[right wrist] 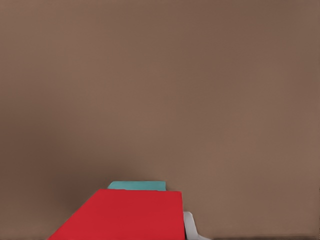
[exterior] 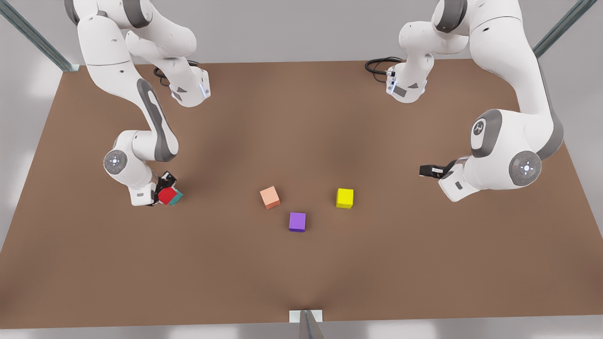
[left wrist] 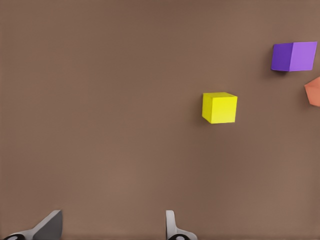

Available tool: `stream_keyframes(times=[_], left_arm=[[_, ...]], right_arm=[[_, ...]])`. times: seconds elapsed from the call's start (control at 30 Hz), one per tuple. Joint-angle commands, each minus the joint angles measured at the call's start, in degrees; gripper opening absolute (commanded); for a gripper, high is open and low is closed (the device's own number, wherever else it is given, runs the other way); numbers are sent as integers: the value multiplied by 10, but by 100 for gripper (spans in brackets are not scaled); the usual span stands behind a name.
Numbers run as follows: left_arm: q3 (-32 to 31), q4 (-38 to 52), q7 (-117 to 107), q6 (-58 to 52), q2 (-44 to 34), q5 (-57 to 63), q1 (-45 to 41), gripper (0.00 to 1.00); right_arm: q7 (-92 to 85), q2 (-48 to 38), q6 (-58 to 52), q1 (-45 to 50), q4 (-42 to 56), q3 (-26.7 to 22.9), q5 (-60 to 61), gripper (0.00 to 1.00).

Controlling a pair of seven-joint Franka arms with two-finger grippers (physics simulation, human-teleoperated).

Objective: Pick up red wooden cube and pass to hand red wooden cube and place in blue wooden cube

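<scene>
Non-task items on the flat brown matte tabletop [exterior: 301, 273]: small salmon-orange matte cube [exterior: 270, 197], small purple matte cube [exterior: 297, 221], small yellow matte cube [exterior: 345, 198]. All three cluster around the table's middle, toward its near edge in the front view, none touching. Purple sits closest to the near edge, between the other two. Salmon-orange is rotated slightly against the table edges; yellow and purple sit roughly square. Black cable loops [exterior: 379, 66] lie at the far edge.
</scene>
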Motion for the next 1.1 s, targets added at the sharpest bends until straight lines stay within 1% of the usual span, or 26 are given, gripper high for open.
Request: stream_keyframes(times=[0.0, 0.03, 0.07, 0.63, 0.97, 1.07], left_arm=[[0, 0, -16, -1, -1, 0, 0, 100], [0, 0, -16, -1, 0, 0, 0, 100], [0, 0, -16, -1, 0, 0, 0, 100], [0, 0, -16, -4, 3, 0, 1, 100], [1, 1, -16, -4, 3, 0, 1, 100], [1, 0, -17, -4, 3, 0, 1, 100]], right_arm=[[61, 1, 7, -1, -1, 0, 0, 77], [62, 2, 7, -1, -2, 0, 0, 85], [63, 4, 7, -1, -2, 0, 1, 100], [64, 22, 7, -1, 4, 0, 5, 100], [61, -3, -18, -1, 5, 0, 5, 100], [64, -16, -53, -1, 18, 0, 5, 100]])
